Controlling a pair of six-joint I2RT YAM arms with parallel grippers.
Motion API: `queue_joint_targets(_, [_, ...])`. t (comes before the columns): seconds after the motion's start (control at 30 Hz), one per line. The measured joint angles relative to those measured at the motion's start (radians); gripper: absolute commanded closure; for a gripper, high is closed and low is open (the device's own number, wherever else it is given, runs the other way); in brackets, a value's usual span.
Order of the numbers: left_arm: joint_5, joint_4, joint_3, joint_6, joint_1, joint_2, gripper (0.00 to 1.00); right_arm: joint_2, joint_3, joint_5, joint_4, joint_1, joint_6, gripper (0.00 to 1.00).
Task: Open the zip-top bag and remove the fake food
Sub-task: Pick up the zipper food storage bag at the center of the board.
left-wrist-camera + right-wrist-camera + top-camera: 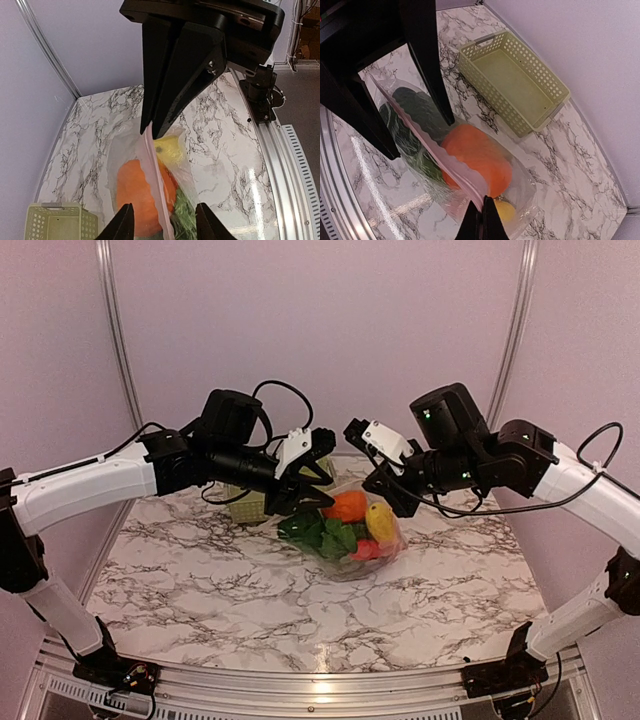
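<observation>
The zip-top bag stands on the marble table between my two grippers, with its pink zip strip uppermost and taut. Inside is the fake food: an orange piece, a yellow one, green leafy ones and a red one. My right gripper is shut on one end of the zip strip; it also shows in the left wrist view. My left gripper is open, with a finger on each side of the strip's other end, not touching it. No purple grape bunch shows.
A pale green lattice basket sits empty at the back of the table, behind the left gripper in the top view. Purple walls close in the back and sides. The table's metal rail runs along the near edge.
</observation>
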Motion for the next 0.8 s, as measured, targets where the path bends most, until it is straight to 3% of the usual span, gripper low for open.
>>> queue_joint_targets(0.27, [-0.053,-0.009,0.000,-0.057,-0.025,0.002,0.70,0.013,0.002,-0.026,0.008,0.000,-0.004,1.00])
queue_joint_targets(0.43, [-0.098,-0.015,0.000,-0.074,-0.024,0.013,0.83,0.019,0.002,-0.037,0.016,0.000,-0.004,1.00])
queue_joint_targets(0.53, [-0.112,-0.015,0.000,-0.084,-0.024,0.018,0.98,0.023,0.002,-0.037,0.024,0.000,-0.004,1.00])
queue_joint_targets(0.6, [-0.122,-0.014,0.000,-0.083,-0.024,0.019,1.00,0.026,0.002,-0.037,0.031,0.000,-0.004,0.83])
queue_joint_targets(0.73, [-0.147,0.005,-0.013,-0.090,-0.024,0.019,1.00,0.026,0.000,-0.034,0.074,0.000,-0.008,0.29])
queue_joint_targets(0.8, [-0.155,0.035,-0.043,-0.090,-0.024,0.010,1.00,0.019,-0.009,-0.032,0.117,0.000,-0.007,0.17])
